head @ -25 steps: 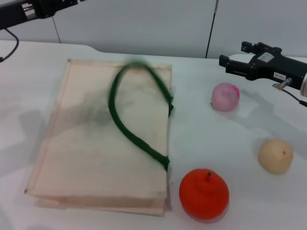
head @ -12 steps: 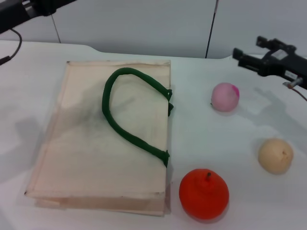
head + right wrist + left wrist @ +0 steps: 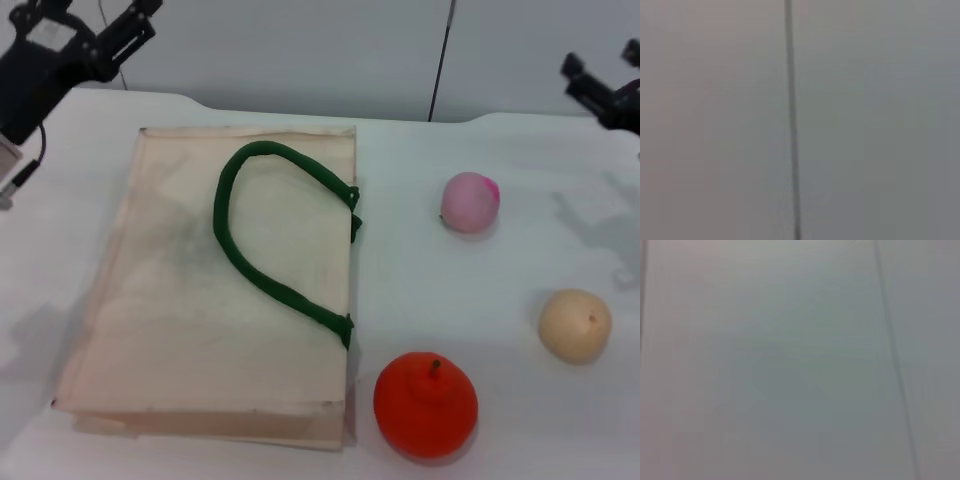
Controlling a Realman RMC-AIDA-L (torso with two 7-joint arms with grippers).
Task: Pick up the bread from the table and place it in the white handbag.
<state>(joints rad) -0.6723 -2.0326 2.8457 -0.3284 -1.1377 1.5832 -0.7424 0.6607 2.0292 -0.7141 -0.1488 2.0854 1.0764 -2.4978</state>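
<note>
No striped bread loaf shows on the plain white table [image 3: 450, 290], so either spread gripper, left [image 3: 95, 20] at ten o'clock or right [image 3: 600, 80] at two (less surely spread), may grab a round fruit instead, leaving the flat cream fabric handbag [image 3: 180, 330] possibly unfilled.

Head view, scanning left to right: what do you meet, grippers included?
left gripper → white handbag → orange-red fruit → pink ball → beige ball → right gripper. No bread shows on the table.

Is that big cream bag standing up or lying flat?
Lying flat. The white handbag rests on its side on the table, with one green handle draped across its upper face.
</note>
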